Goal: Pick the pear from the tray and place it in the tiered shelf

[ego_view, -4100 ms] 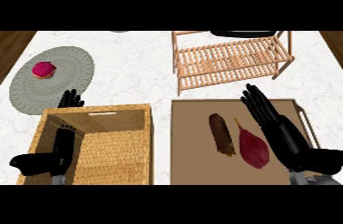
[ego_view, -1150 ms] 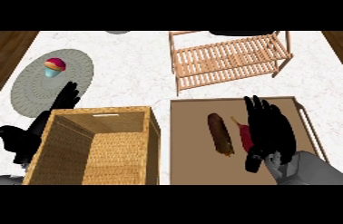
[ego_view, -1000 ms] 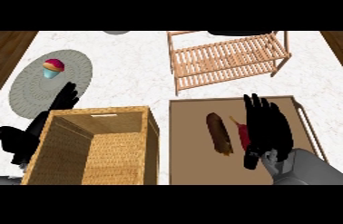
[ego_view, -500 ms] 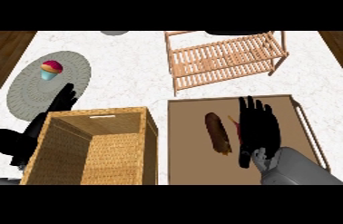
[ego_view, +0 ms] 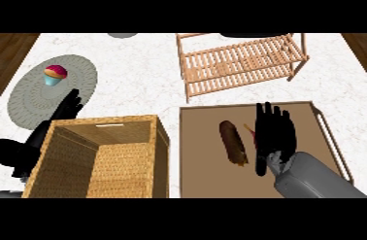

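Covering the pear point(ego_view: 252, 132) on the tray point(ego_view: 208, 185), the right hand point(ego_view: 275, 134) lay flat, fingers straight toward 12 o'clock, gripping nothing; left hand point(ego_view: 50, 129) rested open at 9 o'clock.

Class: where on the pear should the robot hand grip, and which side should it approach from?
Probably from above, fingers closing across its sides. The pear lies flat on the tray, almost hidden under the right robot hand, beside the brown oblong item; its exact shape cannot be seen.

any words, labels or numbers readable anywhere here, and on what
None: no text, label, number or sign shows on the wicker basket, the tray, the wooden shelf, the round mat, or the cupcake.
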Controlling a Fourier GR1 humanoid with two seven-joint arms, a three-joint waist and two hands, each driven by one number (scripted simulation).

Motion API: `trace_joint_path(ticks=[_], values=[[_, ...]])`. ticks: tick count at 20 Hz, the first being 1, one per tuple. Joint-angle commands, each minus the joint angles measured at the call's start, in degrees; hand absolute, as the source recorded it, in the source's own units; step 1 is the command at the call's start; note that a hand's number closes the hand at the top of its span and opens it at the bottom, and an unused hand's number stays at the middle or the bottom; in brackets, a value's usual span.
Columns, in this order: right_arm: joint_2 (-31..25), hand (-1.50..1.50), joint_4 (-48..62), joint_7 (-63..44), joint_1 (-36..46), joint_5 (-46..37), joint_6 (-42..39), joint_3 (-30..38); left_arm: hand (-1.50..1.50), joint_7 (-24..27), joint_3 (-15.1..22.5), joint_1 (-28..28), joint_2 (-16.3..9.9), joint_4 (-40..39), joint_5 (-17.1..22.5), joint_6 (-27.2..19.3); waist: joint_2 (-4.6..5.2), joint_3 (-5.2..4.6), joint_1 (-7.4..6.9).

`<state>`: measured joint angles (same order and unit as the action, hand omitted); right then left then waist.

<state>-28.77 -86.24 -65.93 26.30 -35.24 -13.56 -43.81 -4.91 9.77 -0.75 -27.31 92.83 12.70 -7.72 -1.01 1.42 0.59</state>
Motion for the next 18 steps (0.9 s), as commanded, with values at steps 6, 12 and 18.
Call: trace_joint_path(ticks=[6,12,18], values=[[4.91,1.50,4.73,-6.07,-0.81,-1.88,-3.29,1.11,0.00,-0.97,3.98,1.81,2.89,-6.94,-1.18,2.66,1.33,-1.54,0.12],[5.74,1.50,6.28,-0.72,-0.20,-5.53,-1.86,0.84,0.00,0.55,4.93,2.73,4.78,-7.32,-3.24,2.22,1.27,-1.50,-0.36],[4.79,1.50,6.15,0.71,-0.52,-10.66,-0.20,0.72,0.00,0.52,3.99,1.77,5.19,-8.67,-3.93,2.42,1.25,-1.50,0.34]])
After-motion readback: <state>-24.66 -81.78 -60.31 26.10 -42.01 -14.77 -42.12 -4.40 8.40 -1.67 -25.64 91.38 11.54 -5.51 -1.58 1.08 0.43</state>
